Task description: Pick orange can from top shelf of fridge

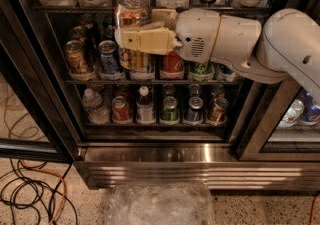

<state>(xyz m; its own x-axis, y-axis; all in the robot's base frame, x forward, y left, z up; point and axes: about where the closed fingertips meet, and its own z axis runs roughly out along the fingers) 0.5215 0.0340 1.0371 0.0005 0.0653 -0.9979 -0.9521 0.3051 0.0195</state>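
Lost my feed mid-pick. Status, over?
Tool shut on orange can, in front of middle rack. Can off top shelf, below its rail. No obstruction in front.

Place: a drinks-stocked corner of a workplace or test area; the exact kind cannot be told.
- Commercial fridge: black door frames, stainless steel base, door stood open.
- Wire racks, the top shelf among them, are filled with rows of cans and bottles.
- A second glazed compartment is seen at the right.
- Speckled hard floor, strewn with loose cables and a crumpled clear plastic sheet.
- Robot gripper: held before the upper racks, clamped on the orange can.
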